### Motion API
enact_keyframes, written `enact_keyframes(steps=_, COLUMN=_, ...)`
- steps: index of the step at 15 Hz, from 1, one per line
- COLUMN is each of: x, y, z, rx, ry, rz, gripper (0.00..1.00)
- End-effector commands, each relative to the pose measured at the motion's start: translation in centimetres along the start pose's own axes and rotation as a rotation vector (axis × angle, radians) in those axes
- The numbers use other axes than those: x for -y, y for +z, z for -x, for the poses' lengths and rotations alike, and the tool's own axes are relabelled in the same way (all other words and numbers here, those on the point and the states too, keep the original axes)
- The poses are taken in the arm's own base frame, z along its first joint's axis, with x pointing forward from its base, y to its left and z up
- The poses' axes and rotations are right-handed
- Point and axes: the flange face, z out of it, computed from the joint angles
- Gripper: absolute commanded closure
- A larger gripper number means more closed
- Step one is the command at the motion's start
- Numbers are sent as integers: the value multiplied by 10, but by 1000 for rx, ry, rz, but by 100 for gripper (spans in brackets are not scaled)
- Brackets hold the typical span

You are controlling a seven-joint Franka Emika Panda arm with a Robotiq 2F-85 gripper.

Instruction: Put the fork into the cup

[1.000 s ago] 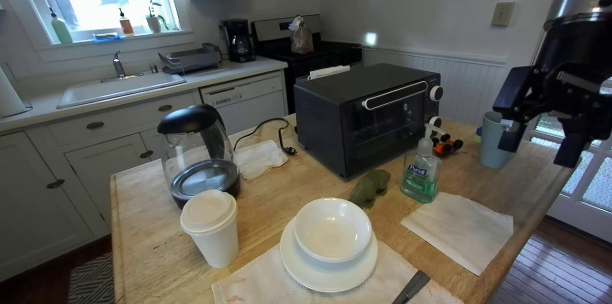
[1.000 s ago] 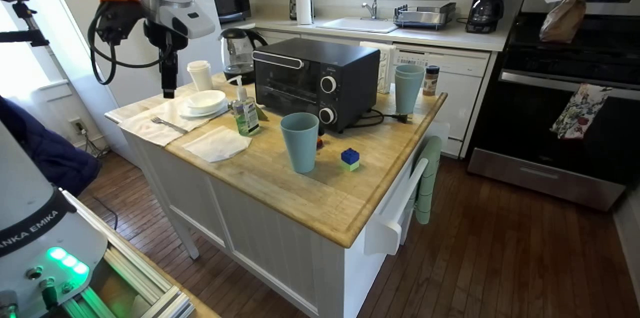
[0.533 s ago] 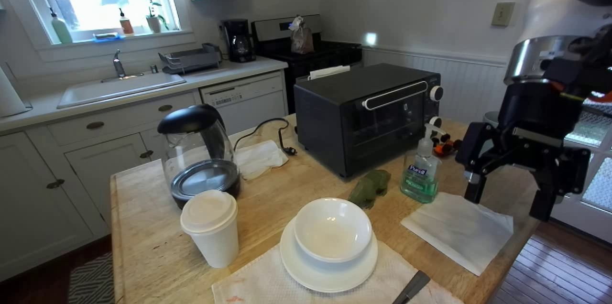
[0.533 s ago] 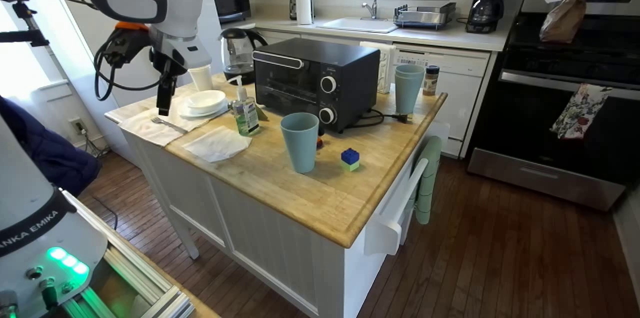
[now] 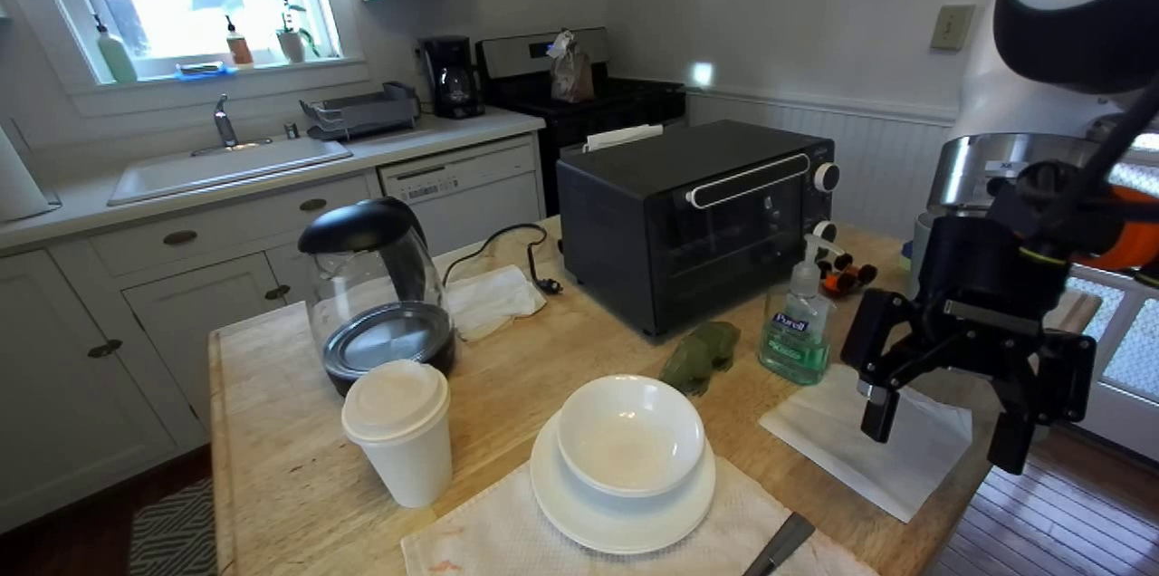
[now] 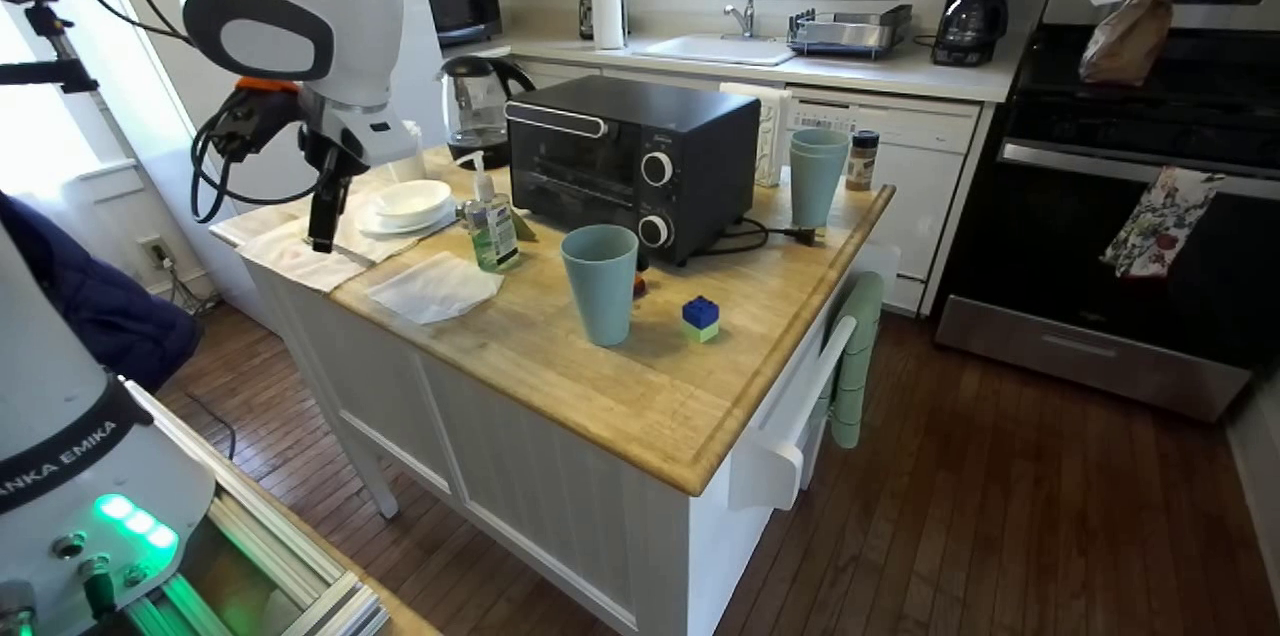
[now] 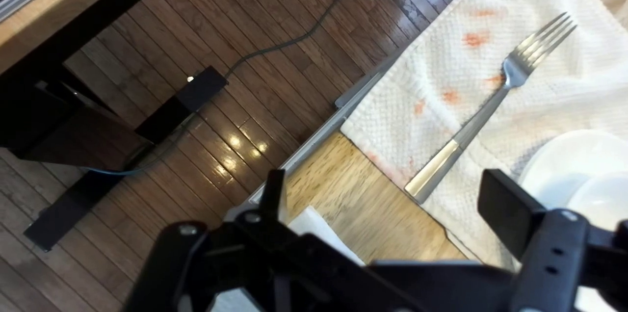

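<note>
Claw [image 5: 942, 443] spread wide, empty | fork [image 7: 484, 113] on cloth [image 7: 402, 120] | cup [image 6: 602, 291] upright on table [image 6: 680, 386]

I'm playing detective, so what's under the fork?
The fork lies on a white cloth with orange marks near it. The cloth right beneath the fork is covered, so any marks there can't be seen.

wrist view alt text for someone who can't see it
A metal fork lies on a white, orange-spotted cloth, with the open black gripper in the foreground. A white plate shows partly at right, wooden floor at left.
</note>
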Motion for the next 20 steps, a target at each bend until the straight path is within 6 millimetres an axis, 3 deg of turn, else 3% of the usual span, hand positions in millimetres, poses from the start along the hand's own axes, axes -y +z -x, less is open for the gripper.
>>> enact_keyframes(steps=1, x=0, y=0, z=0, rx=0, ry=0, rz=0, gripper=0)
enact_keyframes(steps=11, x=57, y=72, z=17, rx=84, ry=95, rz=-34, gripper=0)
enact_keyframes(steps=20, x=83, y=115, z=14, rx=17, ry=303, rz=-49, gripper=0)
